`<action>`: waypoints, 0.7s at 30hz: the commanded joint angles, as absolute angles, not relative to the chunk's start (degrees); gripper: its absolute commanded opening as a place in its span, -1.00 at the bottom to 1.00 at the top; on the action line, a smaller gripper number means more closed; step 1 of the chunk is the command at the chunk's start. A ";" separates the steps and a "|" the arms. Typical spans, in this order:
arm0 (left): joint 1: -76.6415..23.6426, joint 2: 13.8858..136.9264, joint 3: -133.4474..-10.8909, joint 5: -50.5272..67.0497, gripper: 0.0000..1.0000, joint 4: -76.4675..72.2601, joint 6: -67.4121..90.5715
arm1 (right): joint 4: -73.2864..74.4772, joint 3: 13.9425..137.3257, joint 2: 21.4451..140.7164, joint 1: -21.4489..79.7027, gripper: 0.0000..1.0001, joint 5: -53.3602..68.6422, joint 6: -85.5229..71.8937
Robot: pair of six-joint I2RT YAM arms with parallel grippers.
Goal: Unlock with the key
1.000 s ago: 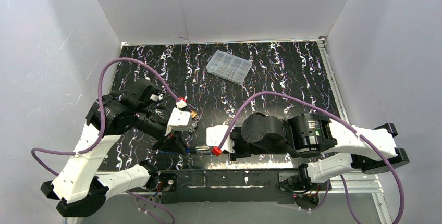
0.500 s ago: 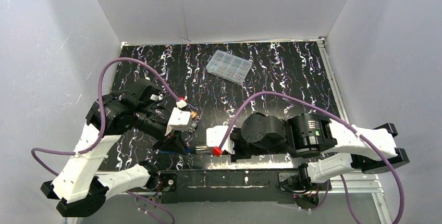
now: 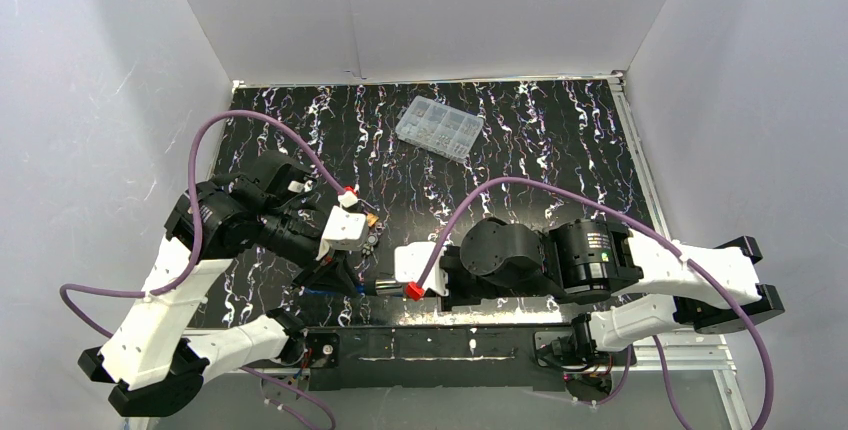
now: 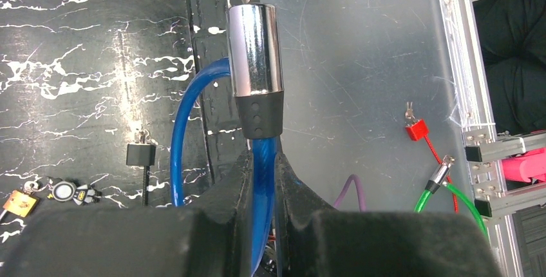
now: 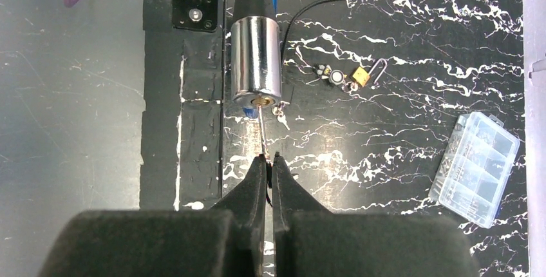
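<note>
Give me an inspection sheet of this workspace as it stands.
Surface: black marbled table; no spills seen.
Job's things: blue cable lock with chrome cylinder; key has its tip at the cylinder's keyhole, depth cannot be told.
Clutter: small brass padlock lying on the table; clear compartment box toward the far edge.
Hands: left hand shut on the lock's blue cable just below the cylinder; right hand shut on the key.
Cables: purple cables arch over both arms; red lock lies beyond the table's near edge.
Surroundings: white walls on three sides.
</note>
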State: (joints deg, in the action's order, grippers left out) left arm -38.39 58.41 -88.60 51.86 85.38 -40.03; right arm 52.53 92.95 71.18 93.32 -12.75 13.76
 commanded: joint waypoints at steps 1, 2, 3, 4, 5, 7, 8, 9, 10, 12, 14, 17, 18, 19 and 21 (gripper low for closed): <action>-38.20 57.76 -89.68 55.55 -1.00 87.12 -41.68 | 48.78 92.51 69.92 92.61 -0.97 -13.82 13.99; -38.17 57.76 -89.70 55.47 -1.00 87.10 -41.66 | 48.47 92.39 69.84 92.56 -0.97 -13.40 13.86; -38.20 57.74 -89.70 55.46 -1.00 87.10 -41.66 | 48.43 92.38 69.90 92.57 -0.97 -13.00 13.74; -38.23 57.70 -89.78 55.51 -1.00 87.06 -41.73 | 48.51 92.33 70.02 92.60 -0.97 -12.71 13.60; -38.22 57.66 -89.74 55.50 -1.00 87.14 -41.88 | 48.59 92.29 70.17 92.57 -0.97 -12.62 13.59; -38.16 57.59 -89.73 55.31 -1.00 87.18 -41.92 | 48.53 92.42 70.29 92.55 -0.97 -12.27 13.54; -38.17 57.57 -89.62 55.21 -1.00 87.14 -41.93 | 48.59 92.71 70.35 92.55 -0.97 -12.09 13.60; -38.22 57.57 -89.61 55.04 -1.00 87.12 -41.93 | 48.67 93.13 70.45 92.55 -0.97 -11.92 13.69; -38.22 57.60 -89.58 54.98 -1.00 87.11 -41.92 | 48.90 93.59 70.69 92.55 -0.97 -11.81 13.75; -38.18 57.68 -89.58 54.80 -1.00 87.19 -42.08 | 49.21 94.18 71.03 92.56 -0.97 -11.73 13.92; -38.18 57.60 -89.53 54.68 -1.00 87.12 -42.23 | 49.27 94.42 71.15 92.55 -0.97 -11.42 13.93; -38.20 57.31 -89.27 54.14 -1.00 87.22 -42.87 | 49.55 94.95 71.38 92.55 -0.97 -10.58 13.65; -38.15 57.26 -89.14 53.88 -1.00 87.21 -43.07 | 49.92 95.30 71.72 92.55 -0.97 -10.33 13.63; -38.18 57.15 -89.15 53.46 -1.00 87.26 -43.52 | 50.26 95.74 72.13 92.54 -0.97 -10.18 13.63; -38.19 57.13 -89.33 52.12 -1.00 87.17 -43.96 | 50.75 96.85 72.98 92.51 -0.97 -9.72 13.63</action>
State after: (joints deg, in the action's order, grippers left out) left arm -38.35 58.08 -88.60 51.18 85.41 -42.09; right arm 52.69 93.14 71.64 92.62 -11.35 13.74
